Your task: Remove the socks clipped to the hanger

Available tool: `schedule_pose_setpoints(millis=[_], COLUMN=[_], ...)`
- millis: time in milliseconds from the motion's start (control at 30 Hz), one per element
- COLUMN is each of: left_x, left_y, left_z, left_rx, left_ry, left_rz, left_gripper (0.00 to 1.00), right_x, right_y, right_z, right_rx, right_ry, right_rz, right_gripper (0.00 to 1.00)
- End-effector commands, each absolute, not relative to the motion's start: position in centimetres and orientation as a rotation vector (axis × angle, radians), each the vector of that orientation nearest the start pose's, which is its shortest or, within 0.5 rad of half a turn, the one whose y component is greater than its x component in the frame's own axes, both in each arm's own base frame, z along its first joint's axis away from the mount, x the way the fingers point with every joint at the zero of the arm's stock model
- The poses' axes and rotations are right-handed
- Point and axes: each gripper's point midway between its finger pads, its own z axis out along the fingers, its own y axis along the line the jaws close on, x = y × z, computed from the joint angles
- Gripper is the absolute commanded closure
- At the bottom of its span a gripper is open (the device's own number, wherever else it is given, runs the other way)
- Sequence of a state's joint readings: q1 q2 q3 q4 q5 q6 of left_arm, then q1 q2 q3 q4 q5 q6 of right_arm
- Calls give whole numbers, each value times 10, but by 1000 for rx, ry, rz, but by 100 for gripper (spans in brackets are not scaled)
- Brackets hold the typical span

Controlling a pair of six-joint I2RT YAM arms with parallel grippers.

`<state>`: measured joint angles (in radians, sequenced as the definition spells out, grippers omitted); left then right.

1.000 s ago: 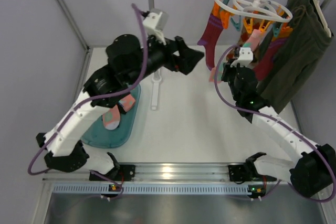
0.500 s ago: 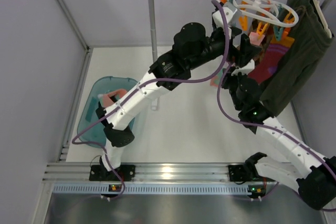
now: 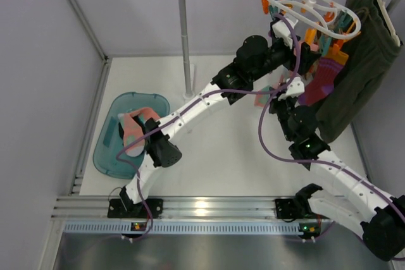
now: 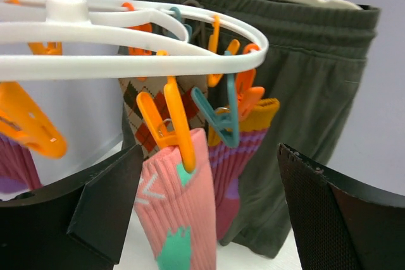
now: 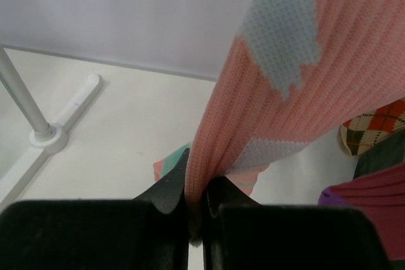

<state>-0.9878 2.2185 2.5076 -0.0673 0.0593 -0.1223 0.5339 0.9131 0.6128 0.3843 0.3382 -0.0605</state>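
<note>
The white hanger (image 3: 311, 6) hangs from the rail at the back right, with orange and teal clothespins. In the left wrist view its ring (image 4: 133, 64) holds a pink sock (image 4: 180, 200) by an orange clothespin (image 4: 169, 121), a magenta striped sock (image 4: 243, 150) and an argyle sock (image 4: 149, 109). My left gripper (image 4: 209, 219) is open, one finger (image 4: 107, 207) on each side of the pink sock below its clip. My right gripper (image 5: 196, 210) is shut on the pink sock (image 5: 285, 93) lower down. In the top view the left gripper (image 3: 297, 52) is under the hanger and the right gripper (image 3: 286, 91) below it.
A dark olive garment (image 3: 361, 49) hangs right of the hanger and behind the socks (image 4: 316, 93). A teal tray (image 3: 114, 153) at the left holds pink socks (image 3: 133, 124). The rail's upright pole (image 3: 183, 30) and its foot (image 5: 47, 134) stand at the back middle.
My left arm has swung from over the middle of the table across to the hanger, its open fingers now round the pink sock. The hanger has shifted a little. My right gripper has stayed shut on the sock.
</note>
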Motion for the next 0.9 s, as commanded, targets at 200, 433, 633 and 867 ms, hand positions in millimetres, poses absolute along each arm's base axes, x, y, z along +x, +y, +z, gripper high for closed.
schedule_pose_setpoints(millis=[200, 433, 633, 867], left_x=[368, 372, 378, 369], left_y=[-540, -545, -548, -544], left_z=[511, 514, 511, 526], left_rx=[509, 513, 485, 472], left_ry=[1064, 982, 946, 877], left_rz=[-1023, -1044, -1095, -1143], left_gripper=[17, 21, 33, 60], right_x=[324, 315, 304, 296], right_y=[134, 145, 148, 143], right_z=[306, 306, 310, 310], right_rx=[-282, -378, -421, -442], right_ry=[1356, 1345, 1330, 1339], right_rz=[132, 166, 196, 183], right_gripper=[100, 100, 100, 100])
